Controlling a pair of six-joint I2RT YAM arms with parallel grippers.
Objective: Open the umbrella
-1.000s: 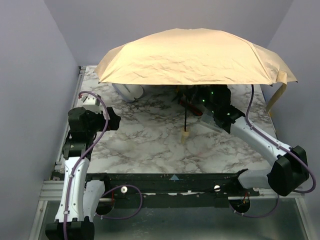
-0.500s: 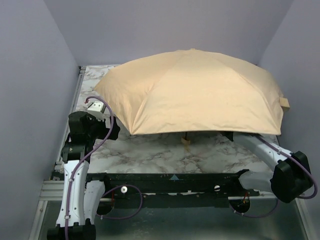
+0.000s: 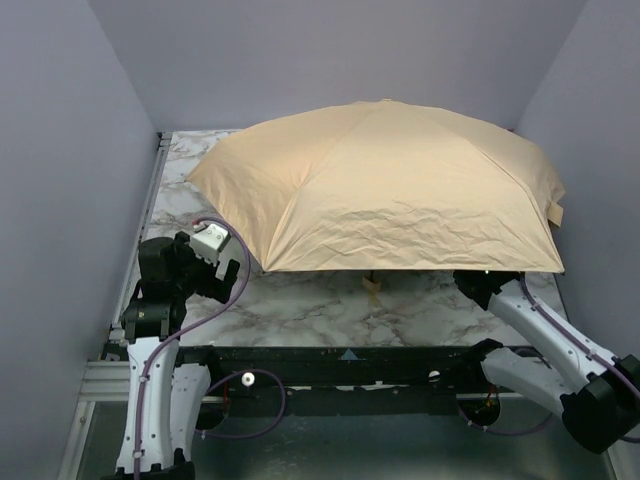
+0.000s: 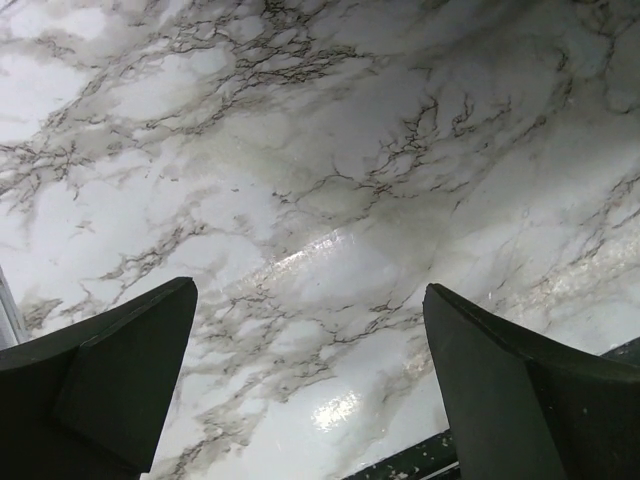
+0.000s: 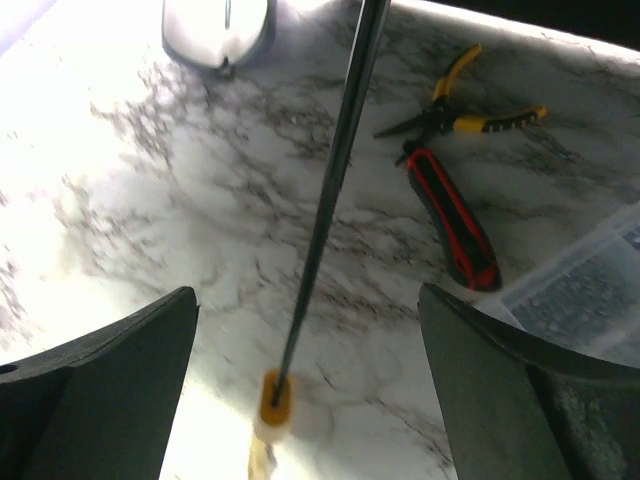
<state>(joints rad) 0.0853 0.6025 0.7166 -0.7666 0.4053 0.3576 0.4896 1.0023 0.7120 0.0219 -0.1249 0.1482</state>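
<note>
we see the umbrella (image 3: 400, 190) fully open with its handle down on the counter (image 3: 300, 300), while our left end effector (image 4: 309, 290) and right end effector (image 5: 307, 291) both gape wide above that counter, gripping nothing.

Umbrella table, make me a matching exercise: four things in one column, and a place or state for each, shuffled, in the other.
1 umbrella
2 pliers
3 case
4 left gripper

A open over bare table
B beside a red-handled tool
C canopy spread wide
D pale and rounded

Pairs: 1-C, 2-B, 3-D, 4-A
</note>
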